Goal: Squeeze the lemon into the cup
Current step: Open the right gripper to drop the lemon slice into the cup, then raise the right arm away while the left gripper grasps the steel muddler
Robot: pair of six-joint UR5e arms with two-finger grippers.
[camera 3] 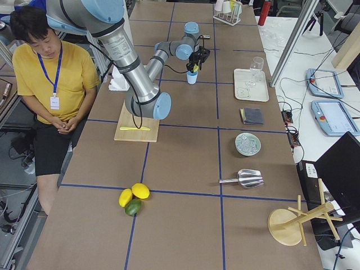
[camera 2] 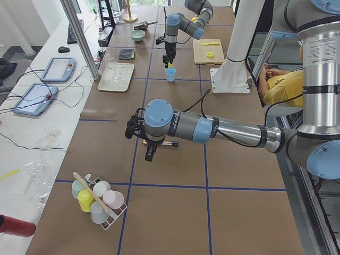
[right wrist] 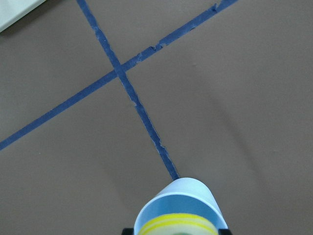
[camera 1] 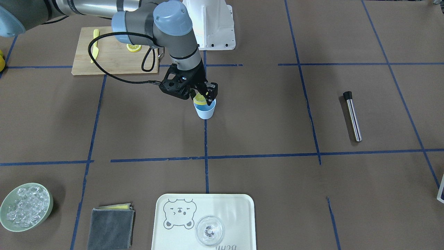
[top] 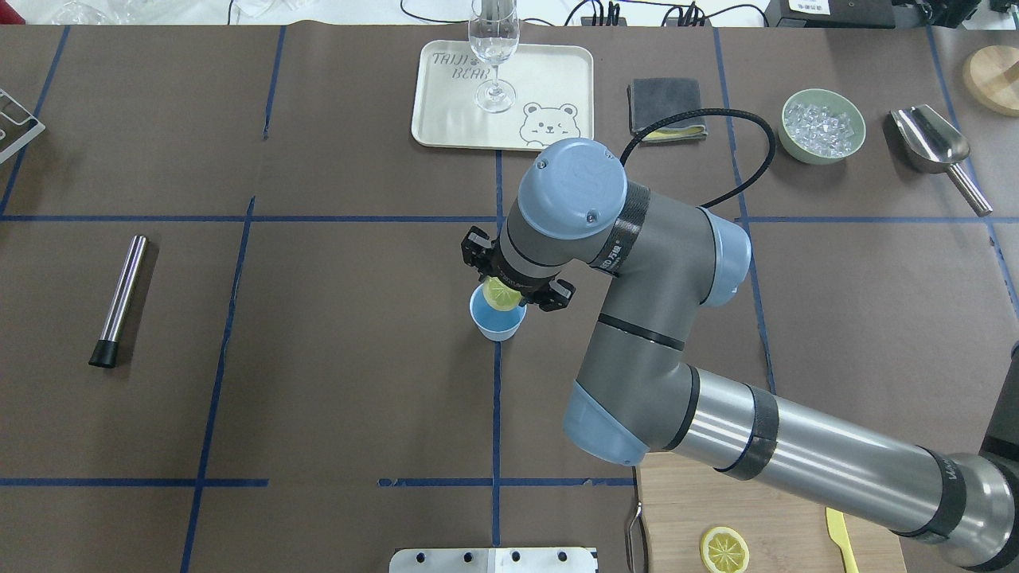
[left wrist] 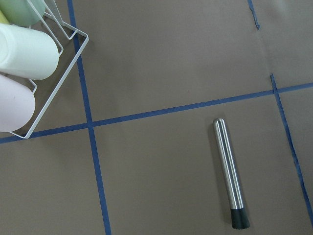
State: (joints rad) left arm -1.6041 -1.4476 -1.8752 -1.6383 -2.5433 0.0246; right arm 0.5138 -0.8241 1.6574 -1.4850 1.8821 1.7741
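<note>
My right gripper point(camera 1: 202, 98) is part open, with a lemon slice point(camera 1: 199, 100) on edge between its fingers just above the mouth of the light-blue cup point(camera 1: 205, 111) near the table's middle. From overhead the slice point(top: 500, 295) overlaps the far rim of the cup point(top: 498, 321). The right wrist view shows the cup point(right wrist: 177, 204) directly below with the slice's yellow rind point(right wrist: 178, 225) over it. My left gripper point(camera 2: 149, 154) hangs above the table at the left end, shown only in the exterior left view; it is open.
A second lemon slice point(camera 1: 134, 48) and a yellow knife point(camera 1: 95, 45) lie on the cutting board point(camera 1: 114, 66). A steel muddler point(camera 1: 353, 116) lies under my left arm. A tray point(camera 1: 229, 208) with a clear glass point(camera 1: 209, 231), a grey cloth point(camera 1: 111, 227) and an ice bowl point(camera 1: 26, 206) line the far edge.
</note>
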